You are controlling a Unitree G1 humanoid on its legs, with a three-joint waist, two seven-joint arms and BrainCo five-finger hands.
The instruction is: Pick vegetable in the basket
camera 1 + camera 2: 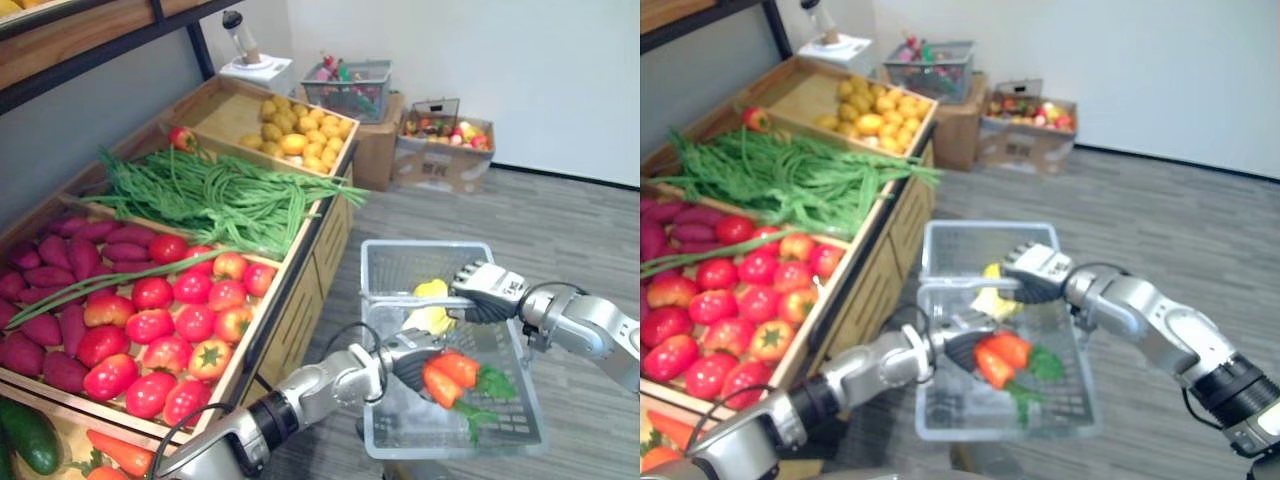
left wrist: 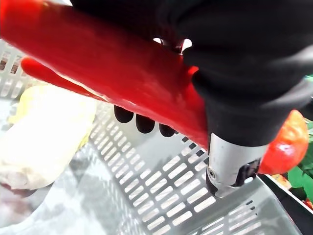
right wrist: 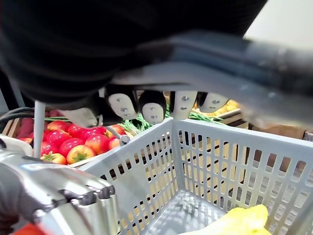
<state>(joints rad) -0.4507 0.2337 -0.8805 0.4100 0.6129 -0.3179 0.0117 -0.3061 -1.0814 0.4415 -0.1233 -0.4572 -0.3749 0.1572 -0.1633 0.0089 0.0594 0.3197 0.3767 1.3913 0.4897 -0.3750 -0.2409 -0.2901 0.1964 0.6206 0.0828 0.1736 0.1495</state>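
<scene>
A grey plastic basket hangs beside the produce stand, above the floor. My right hand is curled round its handle; in the right wrist view its fingers wrap that bar. Over the basket's middle, my left hand is shut on orange-red carrots with green tops. In the left wrist view a carrot lies across the palm, with the thumb pressing it. A yellow vegetable lies inside the basket at its far end.
The wooden stand at the left holds tomatoes, purple sweet potatoes, green beans and yellow fruit. Loose carrots and a cucumber lie at its near corner. Boxes and another basket stand by the back wall.
</scene>
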